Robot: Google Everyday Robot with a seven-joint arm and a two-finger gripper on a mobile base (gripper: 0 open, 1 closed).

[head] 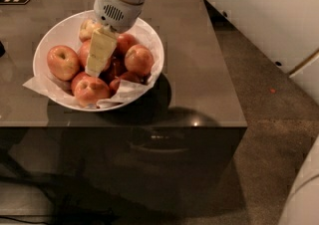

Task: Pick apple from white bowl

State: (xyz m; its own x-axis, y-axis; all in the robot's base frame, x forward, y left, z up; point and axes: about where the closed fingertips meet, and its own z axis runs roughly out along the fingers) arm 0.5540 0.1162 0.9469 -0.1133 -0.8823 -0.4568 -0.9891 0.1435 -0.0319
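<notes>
On the dark worktop the white bowl holds a heap of apples on crumpled paper; left of the bowl's centre sits the apple, orange-red with a yellow blush, its right side hidden. Over the bowl's centre the gripper reaches down from the bowl's far rim, tilted, its tip low in the pile, right beside or against that apple; whether it is open, closed or gripping cannot be told. Judging by this, the apple lies just left of and beneath the tip.
</notes>
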